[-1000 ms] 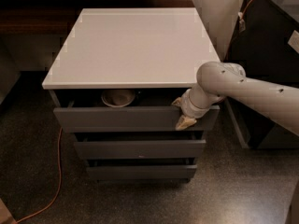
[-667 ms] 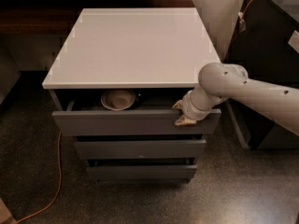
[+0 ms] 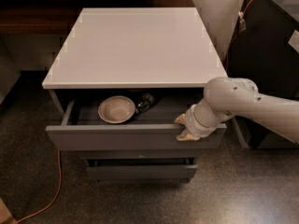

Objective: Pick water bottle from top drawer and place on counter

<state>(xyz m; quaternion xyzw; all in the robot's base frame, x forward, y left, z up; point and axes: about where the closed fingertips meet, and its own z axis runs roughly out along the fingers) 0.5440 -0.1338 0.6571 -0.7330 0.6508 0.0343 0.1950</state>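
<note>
The top drawer (image 3: pixel 117 138) stands pulled part way out from under the white counter (image 3: pixel 135 45). Inside it, the water bottle (image 3: pixel 145 101) lies toward the back, its far end hidden under the counter's edge, right beside a round white bowl (image 3: pixel 116 109). My gripper (image 3: pixel 182 128) is at the right end of the drawer's front panel. One tan finger is inside the drawer and the other is on the panel's outer face, so it is shut on the panel's top edge. My white arm reaches in from the right.
Two narrower grey drawers (image 3: pixel 140 171) sit closed below. An orange cable (image 3: pixel 53 190) runs over the speckled floor at the left. A dark cabinet (image 3: pixel 271 55) stands close on the right, behind my arm. A dark wooden ledge runs behind the counter.
The top drawer has slid further out toward the camera with my gripper on its front. More of the bowl shows now, and the water bottle has come into sight.
</note>
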